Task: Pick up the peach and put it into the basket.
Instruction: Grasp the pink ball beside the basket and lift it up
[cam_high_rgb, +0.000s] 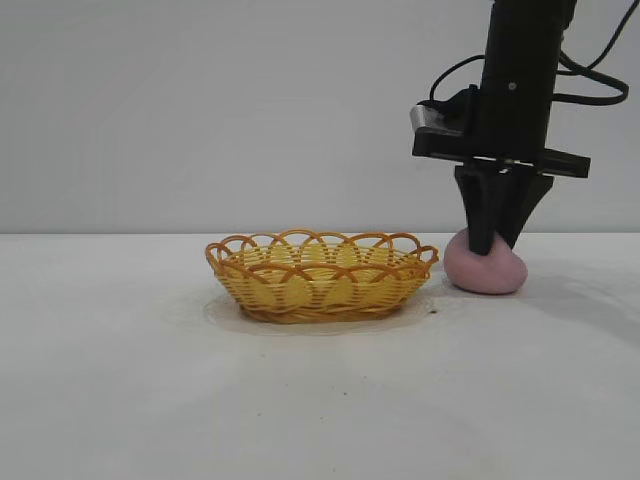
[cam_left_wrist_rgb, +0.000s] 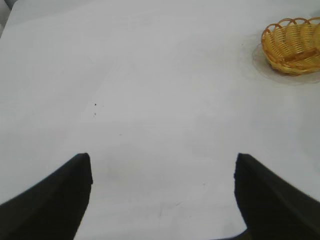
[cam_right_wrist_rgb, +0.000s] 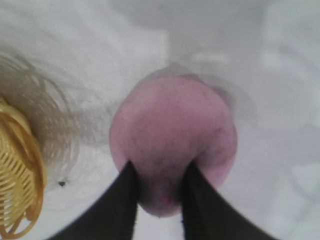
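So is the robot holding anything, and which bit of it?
Yes. The right gripper pinches the peach at its top, still on the table. The left gripper holds nothing.

No legible text, label, brand, number or sign appears in any view, neither on the worktop nor on anything standing on it.
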